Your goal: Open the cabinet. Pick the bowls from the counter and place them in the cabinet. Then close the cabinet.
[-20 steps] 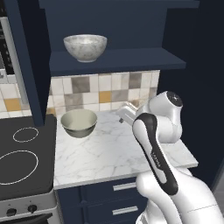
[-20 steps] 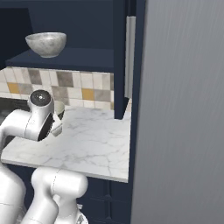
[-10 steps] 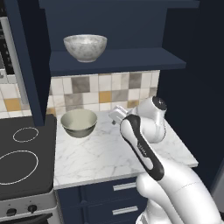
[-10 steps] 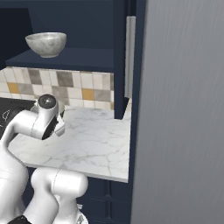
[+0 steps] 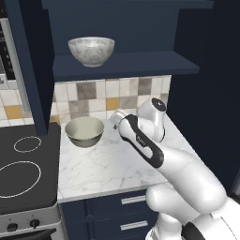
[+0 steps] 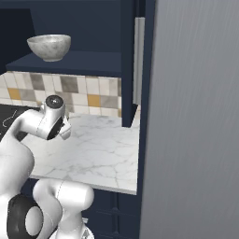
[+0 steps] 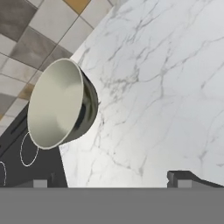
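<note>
Hand (image 5: 114, 118) wide, empty, near beige bowl (image 5: 85, 131) on worktop (image 5: 112, 164); marbled bowl (image 5: 91, 50) shelved in open cabinet (image 5: 122, 65).

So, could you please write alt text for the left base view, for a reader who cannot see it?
A white robot arm reaches its open gripper toward a plain beige-grey bowl on a white marble counter. Above, a marbled bowl sits on the shelf of an open navy cabinet. A black stovetop lies to the left, with a tiled backsplash behind.
</note>
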You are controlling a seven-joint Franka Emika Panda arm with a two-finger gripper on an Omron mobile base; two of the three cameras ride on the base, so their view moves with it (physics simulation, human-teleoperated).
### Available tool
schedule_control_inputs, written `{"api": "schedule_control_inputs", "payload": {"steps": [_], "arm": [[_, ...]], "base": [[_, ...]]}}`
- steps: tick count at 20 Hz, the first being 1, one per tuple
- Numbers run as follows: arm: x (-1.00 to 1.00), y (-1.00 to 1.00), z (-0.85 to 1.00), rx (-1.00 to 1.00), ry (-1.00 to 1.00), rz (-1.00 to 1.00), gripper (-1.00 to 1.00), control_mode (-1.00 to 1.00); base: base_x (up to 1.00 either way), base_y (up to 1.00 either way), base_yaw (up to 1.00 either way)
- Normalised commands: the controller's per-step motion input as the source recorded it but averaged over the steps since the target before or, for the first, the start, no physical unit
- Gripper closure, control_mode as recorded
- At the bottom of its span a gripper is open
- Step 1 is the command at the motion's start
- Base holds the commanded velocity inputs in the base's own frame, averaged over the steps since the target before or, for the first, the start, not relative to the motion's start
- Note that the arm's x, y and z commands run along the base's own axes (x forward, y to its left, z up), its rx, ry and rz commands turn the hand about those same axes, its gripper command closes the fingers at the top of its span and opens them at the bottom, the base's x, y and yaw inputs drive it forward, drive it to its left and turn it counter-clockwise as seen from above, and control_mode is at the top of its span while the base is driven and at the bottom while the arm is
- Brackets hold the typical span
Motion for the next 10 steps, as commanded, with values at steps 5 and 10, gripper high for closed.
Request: {"api": "schedule_control_inputs", "payload": {"steps": [5, 10], "arm": [[0.37, 0.11, -0.02, 0.00, 0.00, 0.00, -1.00, -1.00], [0.33, 0.15, -0.15, 0.00, 0.00, 0.00, -1.00, -1.00]], "base": [[0.00, 0.00, 0.00], [0.00, 0.00, 0.00]]}}
